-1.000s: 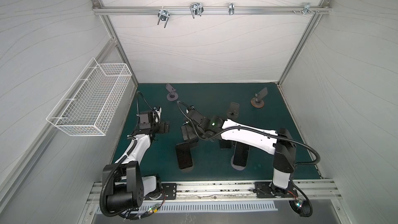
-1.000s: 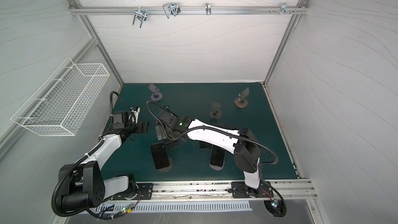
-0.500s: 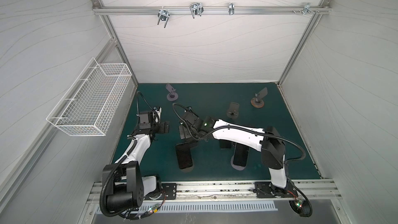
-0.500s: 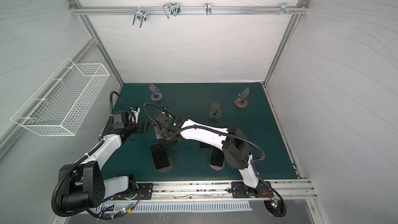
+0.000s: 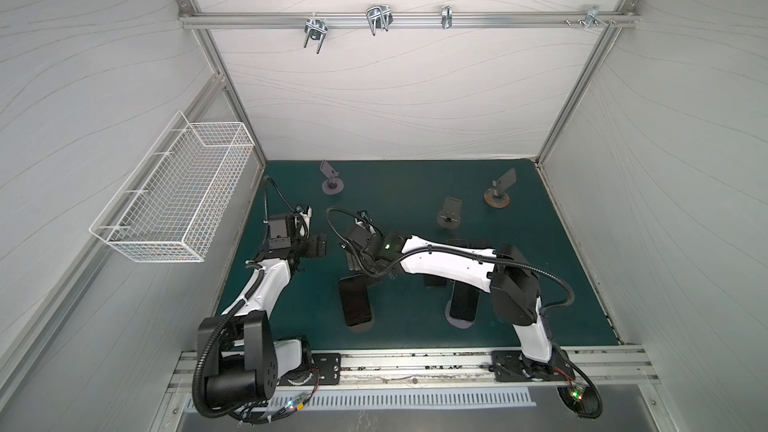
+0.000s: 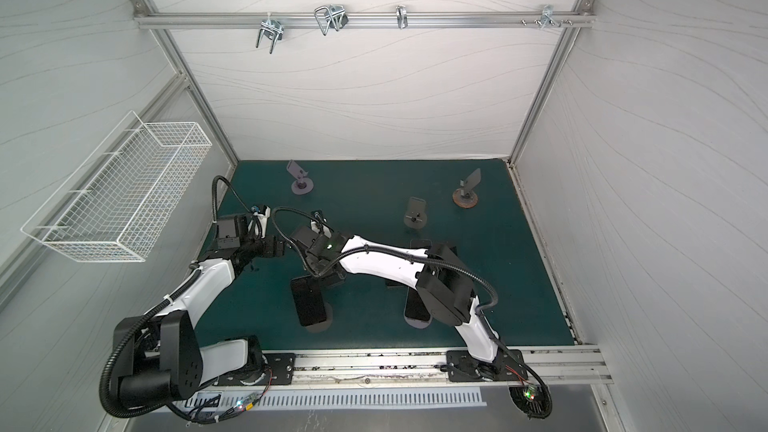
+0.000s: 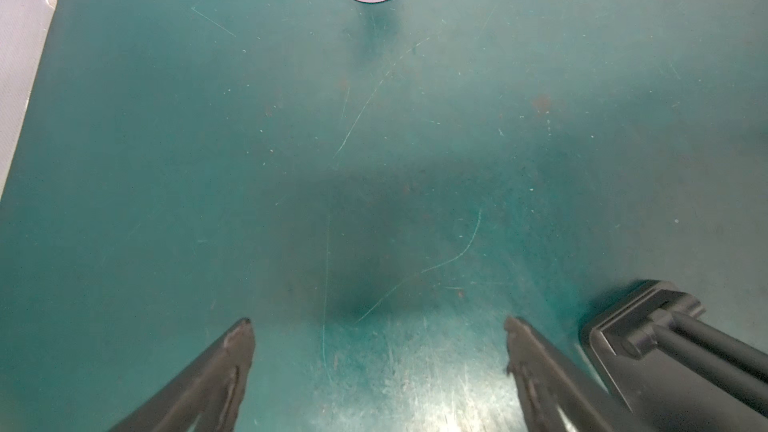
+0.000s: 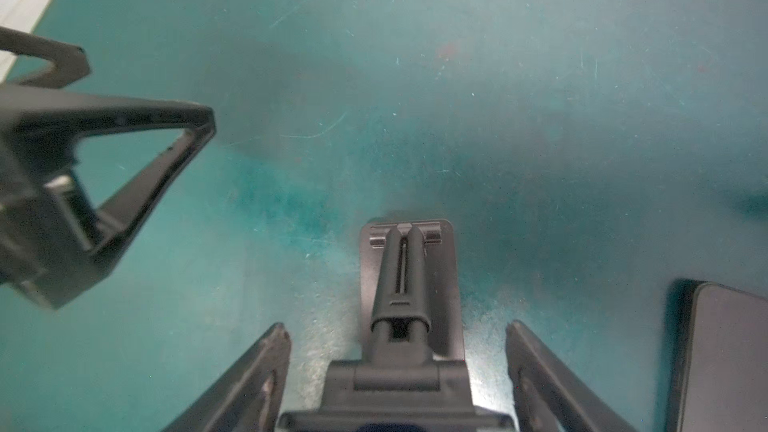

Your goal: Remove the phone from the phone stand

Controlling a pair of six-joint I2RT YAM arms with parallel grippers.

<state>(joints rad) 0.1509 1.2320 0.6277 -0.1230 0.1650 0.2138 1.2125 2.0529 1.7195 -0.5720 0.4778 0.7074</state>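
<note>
Right wrist view: the right pincer (image 8: pixel 398 326) hangs over the back of the black stand (image 8: pixel 405 280). Its fingers (image 8: pixel 253 376) are spread to either side of the top plate, with nothing pinched that I can make out. The phone (image 5: pixel 354 300) shows best in both top views. It leans on another stand, with a round brownish base, front and left of middle on the green counter (image 5: pixel 399 193), dark face up, its top edge right under the right wrist.

So this looks like the grab. To do it well, I'd centre the fingers on the phone's long edges near the top, not on the plate behind it. Squeeze squarely, then lift up along the lean so the bottom edge clears whatever ledge holds it. Pull sideways and that stand probably tips or drags along.

The left pincer (image 7: pixel 378 321) sits wide apart over bare counter, just beside the black stand's base, holding nothing. It's near enough to pin the base if needed, and near enough to get bumped.

Round about, a flat phone (image 8: pixel 723 359) lies near the right pincer. A second phone (image 5: pixel 463 303) leans on its own support, partly hidden below the right arm. At the back wait a purple stand (image 5: pixel 331 184), a grey stand (image 5: pixel 449 216) and an orange-footed stand (image 5: pixel 498 195), all bare. A wire basket (image 5: pixel 178 197) hangs on the left wall, well apart.
</note>
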